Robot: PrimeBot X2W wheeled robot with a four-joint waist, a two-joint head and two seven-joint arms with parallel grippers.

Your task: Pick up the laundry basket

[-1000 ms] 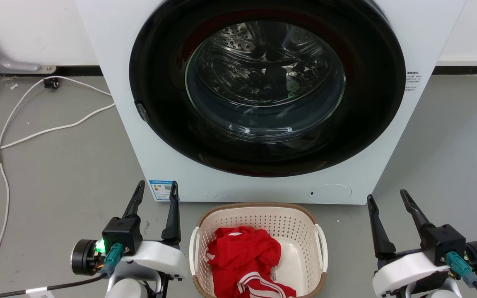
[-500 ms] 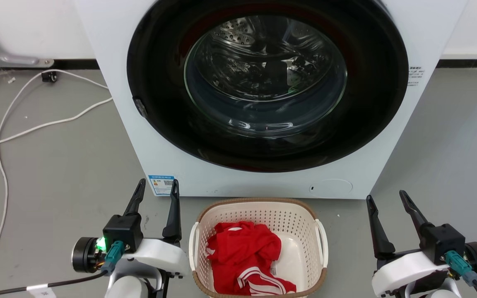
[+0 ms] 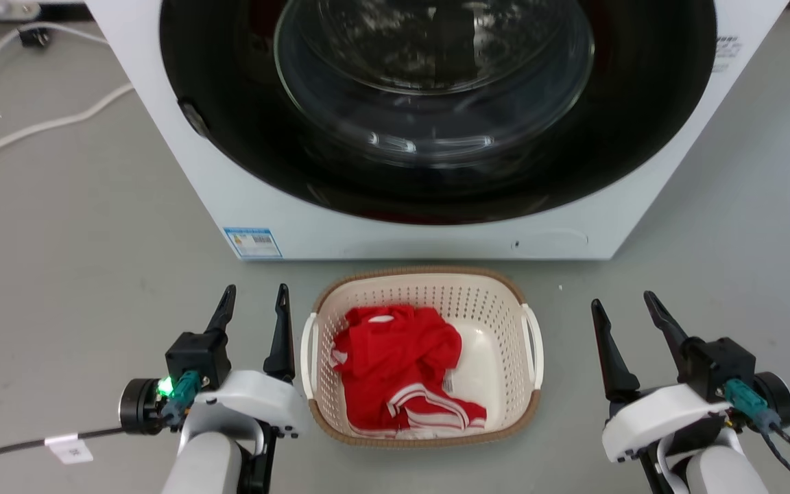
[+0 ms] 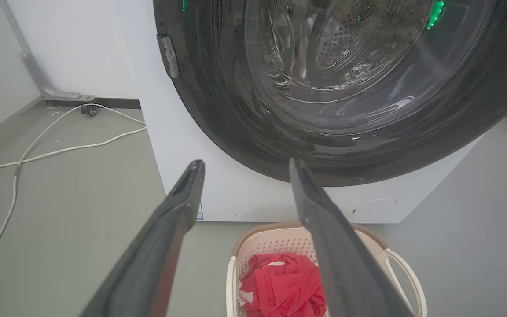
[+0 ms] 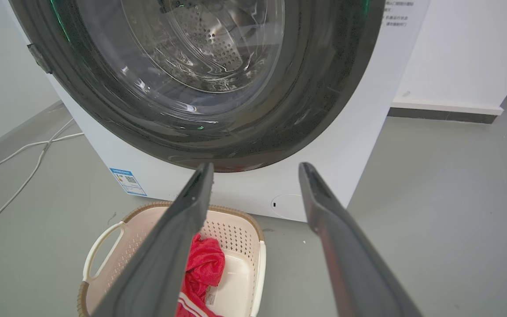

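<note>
The laundry basket [image 3: 498,302] is cream perforated plastic with a brown woven rim and white side handles. It stands on the grey floor just in front of the washing machine, holding a red garment with white stripes [image 3: 395,367]. My left gripper [image 3: 252,298] stands open just left of the basket's left handle [image 3: 308,353], apart from it. To the right of the right handle [image 3: 533,336], with a wider gap, my right gripper [image 3: 623,304] is open too. The basket [image 4: 280,240] sits low in the left wrist view, and the basket [image 5: 236,231] is at the lower left of the right wrist view.
The white washing machine [image 3: 196,185] with its big dark round door [image 3: 429,103] rises close behind the basket. White cables [image 3: 38,127] trail over the floor at the far left. Open grey floor lies on both sides of the basket.
The head camera has tipped downward, so the washer and basket sit higher in the picture and the whole basket shows. Both grippers stay open beside the basket.
</note>
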